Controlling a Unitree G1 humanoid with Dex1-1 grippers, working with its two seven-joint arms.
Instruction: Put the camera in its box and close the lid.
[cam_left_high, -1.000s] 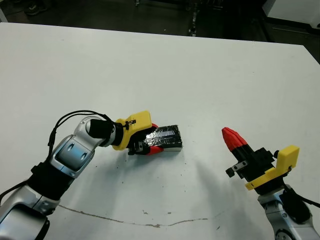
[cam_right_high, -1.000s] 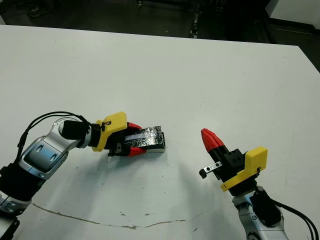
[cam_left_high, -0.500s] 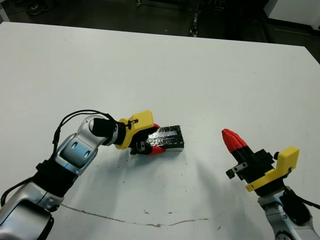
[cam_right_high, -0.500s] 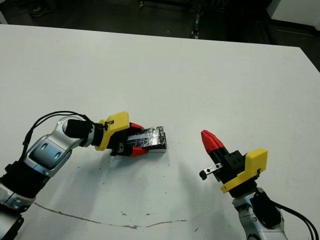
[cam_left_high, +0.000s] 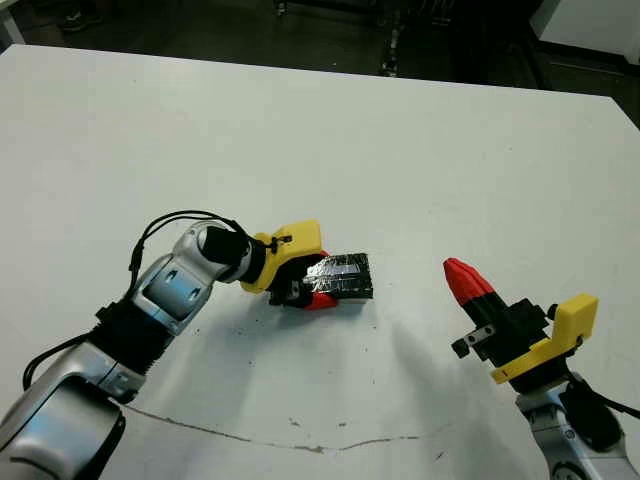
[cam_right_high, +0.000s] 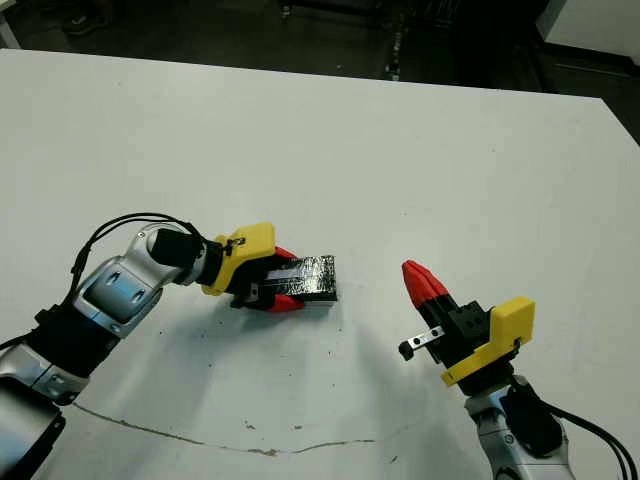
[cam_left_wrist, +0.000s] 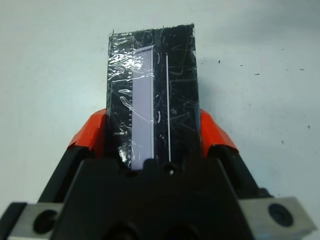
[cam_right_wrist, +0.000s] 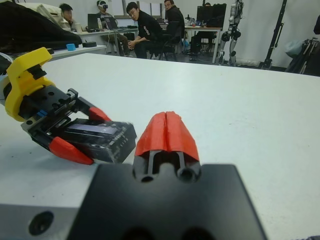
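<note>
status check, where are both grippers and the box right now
Left gripper clamped on the closed box, lid on top. Right gripper shut, empty, apart to the right. Nothing between them.

My left arm (cam_left_high: 160, 300) is silver-grey with black joints, and a thin black cable (cam_left_high: 165, 222) loops over its wrist. A yellow bracket (cam_left_high: 290, 250) sits behind each gripper. My left gripper (cam_left_high: 312, 293) and right gripper (cam_left_high: 460, 275) both have a black body with red finger tips. Round screw holes show in the grey plate (cam_left_wrist: 280, 214) at my left wrist.
</note>
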